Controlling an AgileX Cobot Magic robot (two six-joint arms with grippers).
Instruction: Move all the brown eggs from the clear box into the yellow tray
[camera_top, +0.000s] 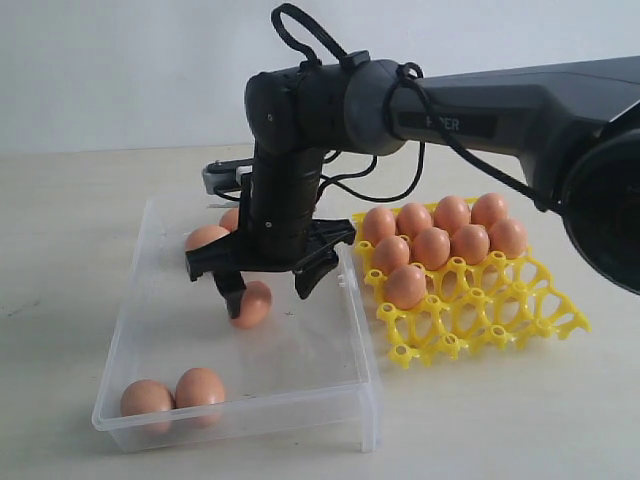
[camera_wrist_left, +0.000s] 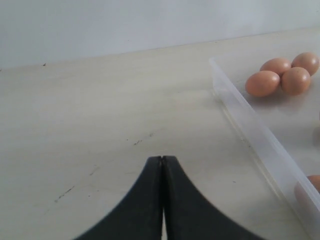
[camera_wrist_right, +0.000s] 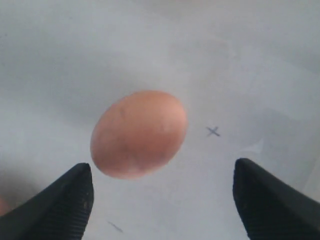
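Note:
The clear box (camera_top: 150, 300) sits left of the yellow tray (camera_top: 480, 310). Several brown eggs (camera_top: 431, 247) fill the tray's far cups. Several more lie loose in the box: two at its near corner (camera_top: 200, 387), one in the middle (camera_top: 253, 303), and others behind the arm (camera_top: 205, 238). My right gripper (camera_top: 268, 297) hangs open inside the box, straddling the middle egg. In the right wrist view that egg (camera_wrist_right: 139, 134) lies just ahead of the open gripper (camera_wrist_right: 163, 167), nearer one finger, touched by neither. My left gripper (camera_wrist_left: 162, 159) is shut and empty over the bare table beside the box wall (camera_wrist_left: 250, 130).
The right arm (camera_top: 480, 110) reaches across above the tray. In the left wrist view, a cluster of eggs (camera_wrist_left: 280, 75) lies in the box's far part. The pale table (camera_top: 60, 250) surrounds both containers.

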